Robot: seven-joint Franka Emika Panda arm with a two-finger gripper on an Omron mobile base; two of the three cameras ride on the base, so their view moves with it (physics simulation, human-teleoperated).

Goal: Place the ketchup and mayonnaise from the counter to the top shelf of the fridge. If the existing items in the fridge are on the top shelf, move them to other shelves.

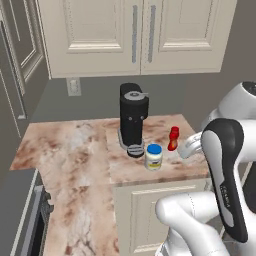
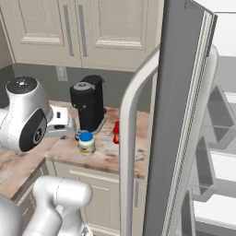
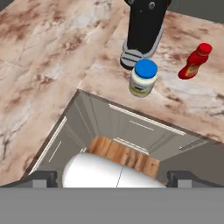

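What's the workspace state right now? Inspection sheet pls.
Surface: pinkish-brown marbled stone counter, L-shaped, over cream cabinets.
Job's things: cream-white mayonnaise jar with blue lid and small red ketchup bottle, both upright on the counter, apart; grey steel fridge door open.
Clutter: black coffee machine behind the jar.
Grippers: gripper open, empty, above the counter edge.
Cables: nothing seen.
Surroundings: cream wall cabinets, grey wall with outlet.

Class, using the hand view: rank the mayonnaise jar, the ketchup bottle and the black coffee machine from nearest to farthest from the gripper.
1. Mayonnaise jar: nearest the open gripper, on the counter near its front edge.
2. Ketchup bottle: farther, off to the right.
3. Coffee machine: behind the jar; too close to call against the ketchup.
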